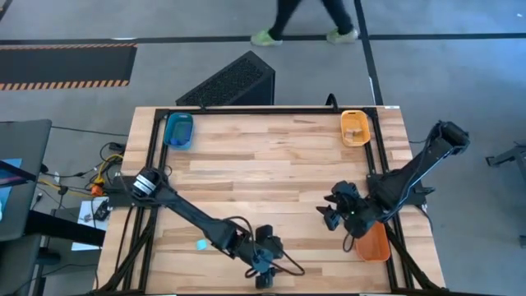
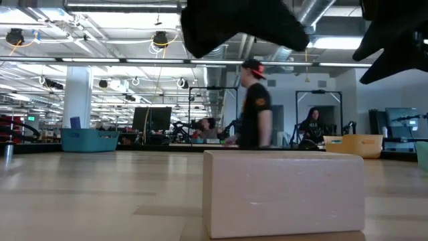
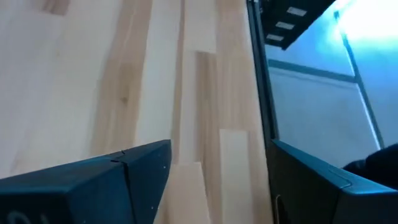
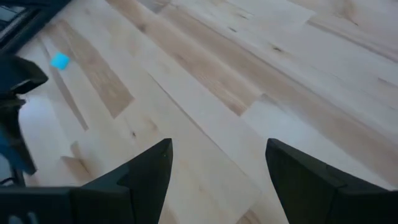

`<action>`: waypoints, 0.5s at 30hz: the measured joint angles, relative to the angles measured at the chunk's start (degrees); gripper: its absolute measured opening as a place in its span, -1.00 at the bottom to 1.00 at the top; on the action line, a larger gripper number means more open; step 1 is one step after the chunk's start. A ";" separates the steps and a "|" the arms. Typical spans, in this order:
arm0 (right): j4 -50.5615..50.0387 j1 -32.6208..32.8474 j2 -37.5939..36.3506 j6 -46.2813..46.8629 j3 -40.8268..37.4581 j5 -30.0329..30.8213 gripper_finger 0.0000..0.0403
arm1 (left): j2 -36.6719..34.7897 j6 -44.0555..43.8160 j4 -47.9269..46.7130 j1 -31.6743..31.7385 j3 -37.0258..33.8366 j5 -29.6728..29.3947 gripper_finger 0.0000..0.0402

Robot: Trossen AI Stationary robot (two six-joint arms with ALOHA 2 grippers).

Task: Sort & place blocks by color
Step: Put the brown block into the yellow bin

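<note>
Wooden table [image 1: 271,156], high view: left gripper [image 1: 265,261] sits low at the near edge, right gripper [image 1: 333,212] near the orange tray [image 1: 374,244]. Counted here — three trays (blue tray [image 1: 178,131], yellow tray [image 1: 355,127], orange one) and one cyan block [image 1: 201,244] loose beside the left arm, apart from it. Whether the trays hold blocks is too small to tell.

Low view: one pale wooden block [image 2: 284,193] close to the camera; a person [image 2: 253,104] stands beyond the table.

Left wrist view: fingers [image 3: 146,168] spread, nothing between them, table rim close — risk is a reach overshooting the edge.

Right wrist view: fingers [image 4: 149,163] released, empty; cyan block far off. Both arms could collide if they converged on it.
</note>
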 joint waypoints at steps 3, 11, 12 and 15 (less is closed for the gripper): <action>-1.69 2.53 -0.02 3.27 0.00 2.25 0.40 | 0.81 -0.83 -2.50 -0.54 -0.16 -0.85 0.25; -7.90 10.58 0.42 15.39 -0.02 7.80 0.40 | 3.79 -1.60 -5.62 -0.85 -0.19 1.47 0.25; -8.54 11.20 0.80 17.06 0.00 8.36 0.40 | 4.80 -1.22 -4.54 -0.89 -0.12 2.23 0.25; -10.13 13.40 1.69 21.85 -0.04 9.17 0.40 | 5.94 -0.23 -6.61 -0.93 -0.20 3.43 0.25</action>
